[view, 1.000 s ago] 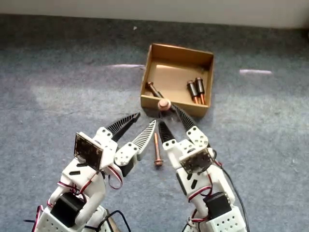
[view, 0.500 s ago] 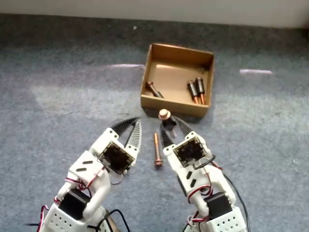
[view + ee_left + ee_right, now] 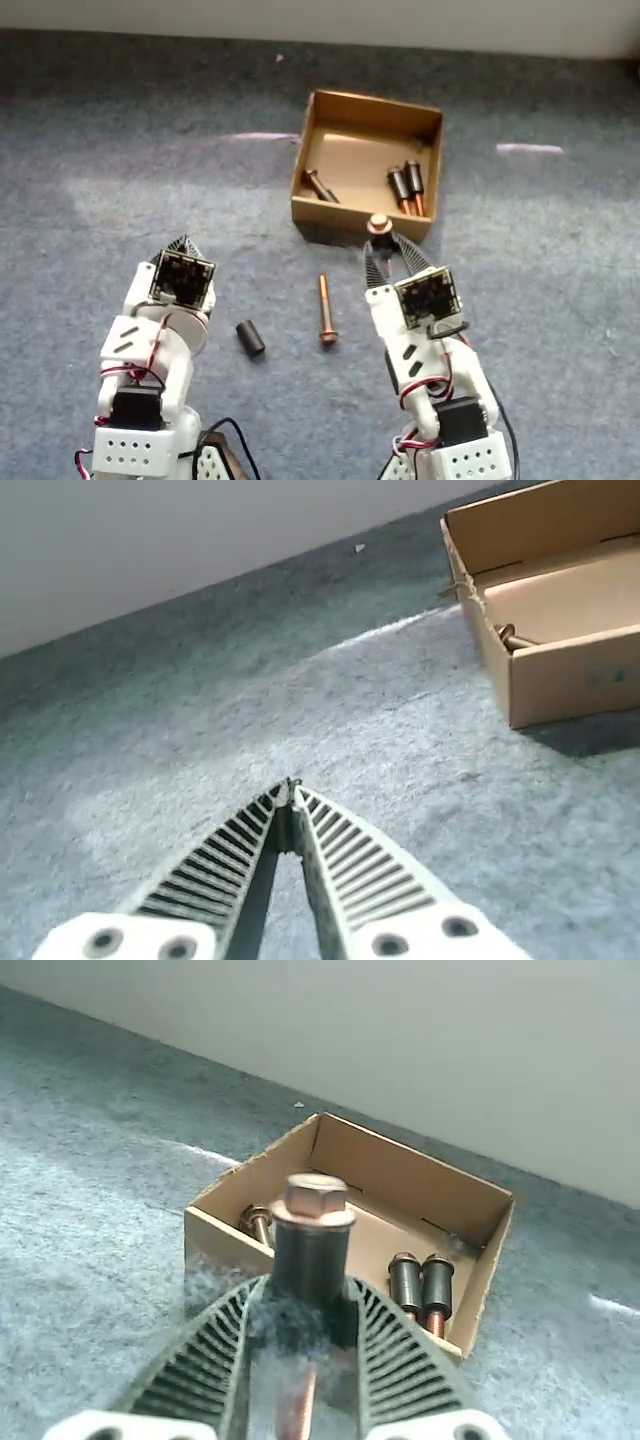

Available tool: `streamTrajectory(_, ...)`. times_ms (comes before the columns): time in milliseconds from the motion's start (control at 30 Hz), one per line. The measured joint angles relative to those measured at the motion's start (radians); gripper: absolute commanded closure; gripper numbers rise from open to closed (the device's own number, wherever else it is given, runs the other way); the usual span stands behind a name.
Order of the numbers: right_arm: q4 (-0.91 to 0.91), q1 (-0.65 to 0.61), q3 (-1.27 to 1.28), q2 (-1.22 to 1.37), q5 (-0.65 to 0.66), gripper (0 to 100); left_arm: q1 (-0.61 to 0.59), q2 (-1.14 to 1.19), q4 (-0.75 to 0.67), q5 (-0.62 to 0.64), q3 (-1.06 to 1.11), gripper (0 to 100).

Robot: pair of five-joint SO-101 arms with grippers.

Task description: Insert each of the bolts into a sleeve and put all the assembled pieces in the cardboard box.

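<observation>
My right gripper (image 3: 386, 247) is shut on a dark sleeve with a copper bolt through it (image 3: 378, 225), held upright just in front of the cardboard box (image 3: 365, 214). In the right wrist view the piece (image 3: 311, 1237) stands between my gripper's (image 3: 308, 1298) fingers, with the box (image 3: 228, 1222) behind it. Three assembled pieces lie in the box: two side by side (image 3: 406, 186) and one at the left wall (image 3: 318, 185). A bare bolt (image 3: 325, 309) and a loose black sleeve (image 3: 250, 337) lie on the carpet. My left gripper (image 3: 184, 244) (image 3: 290, 789) is shut and empty, well left of them.
Grey carpet covers the whole table. In the left wrist view the box (image 3: 570, 685) stands off to one side with a bolt head (image 3: 507, 636) showing inside. A pale wall runs along the far edge (image 3: 320, 15).
My left gripper closed and drew back to the left, leaving the black sleeve in view on the carpet. My right gripper kept hold of the sleeved bolt and carried it rightward along the box front.
</observation>
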Motion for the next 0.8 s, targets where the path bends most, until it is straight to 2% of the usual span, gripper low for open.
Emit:
streamTrajectory(200,0.184,0.023,-0.100,0.126,-0.006,99.3,-0.014,0.000,0.101,0.009,0.002,99)
streamTrajectory(433,0.192,0.023,-0.439,0.508,-0.009,99.3,-0.014,0.000,0.106,0.063,0.002,99)
streamTrajectory(800,-0.064,0.028,-0.896,1.270,-0.009,99.3,-0.014,0.000,0.106,0.063,0.002,99)
